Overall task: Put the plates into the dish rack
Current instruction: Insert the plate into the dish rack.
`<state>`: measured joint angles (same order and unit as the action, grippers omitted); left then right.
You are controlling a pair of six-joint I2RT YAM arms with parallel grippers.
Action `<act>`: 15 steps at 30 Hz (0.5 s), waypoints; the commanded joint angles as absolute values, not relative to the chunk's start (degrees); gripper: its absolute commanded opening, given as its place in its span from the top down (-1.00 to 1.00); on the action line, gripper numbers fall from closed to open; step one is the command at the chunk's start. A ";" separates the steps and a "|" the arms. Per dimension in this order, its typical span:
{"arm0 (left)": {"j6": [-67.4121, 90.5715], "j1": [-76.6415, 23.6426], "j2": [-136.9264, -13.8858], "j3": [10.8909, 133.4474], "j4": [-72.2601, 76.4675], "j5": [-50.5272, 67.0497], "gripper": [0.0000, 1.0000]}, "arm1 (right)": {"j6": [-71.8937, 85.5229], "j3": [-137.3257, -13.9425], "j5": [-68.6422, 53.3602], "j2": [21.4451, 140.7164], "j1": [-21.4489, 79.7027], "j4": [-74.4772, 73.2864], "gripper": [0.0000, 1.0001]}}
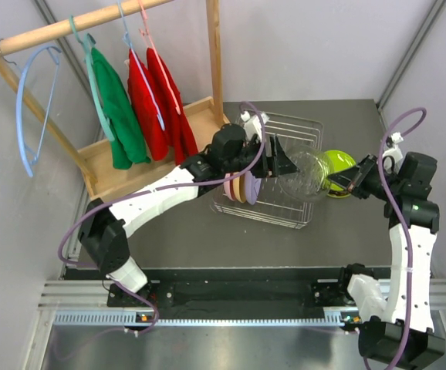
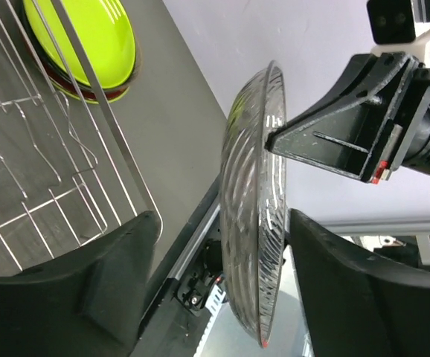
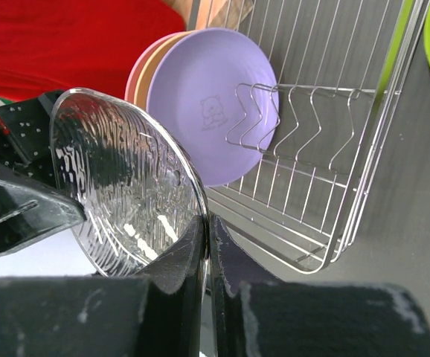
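A clear ribbed plate [image 1: 304,176] is held roughly flat above the silver wire dish rack [image 1: 300,135]. My right gripper [image 3: 209,223] is shut on its rim, the clear plate [image 3: 122,186] reaching out sideways from the pinch. My left gripper [image 2: 221,230] stands open astride the opposite edge of the clear plate [image 2: 256,216], with a gap on the rack side. Pink, orange-tan and lavender plates [image 1: 242,187] stand upright in the rack's left end; the lavender plate [image 3: 207,111] faces the right wrist camera. A lime green plate [image 1: 339,166] lies on a dark and a red plate [image 2: 88,91] right of the rack.
A wooden clothes stand [image 1: 200,116] with green and red garments [image 1: 150,100] stands at the back left, close behind my left arm. The rack's upright divider wires [image 3: 297,123] right of the lavender plate hold nothing. Grey walls close in the table at the back and right.
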<state>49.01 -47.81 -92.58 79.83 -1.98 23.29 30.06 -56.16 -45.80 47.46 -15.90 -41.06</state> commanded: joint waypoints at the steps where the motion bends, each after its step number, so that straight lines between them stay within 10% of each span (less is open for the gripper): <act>1: 49.39 -48.78 -92.72 82.70 2.55 23.47 -0.30 | 29.53 -55.46 -48.78 47.02 -15.47 -37.97 1.00; 10: 46.23 -50.71 -93.51 86.83 -4.91 18.02 0.63 | 28.21 -54.32 -48.61 47.73 -15.47 -37.88 0.97; 15: 41.40 -52.82 -94.74 92.71 -14.56 11.26 0.91 | 26.90 -54.05 -46.58 47.72 -15.47 -39.02 0.47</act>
<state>45.60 -50.70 -94.63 85.76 -9.58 16.47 29.06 -54.57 -47.83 47.79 -15.88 -39.62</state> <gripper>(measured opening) 0.169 0.174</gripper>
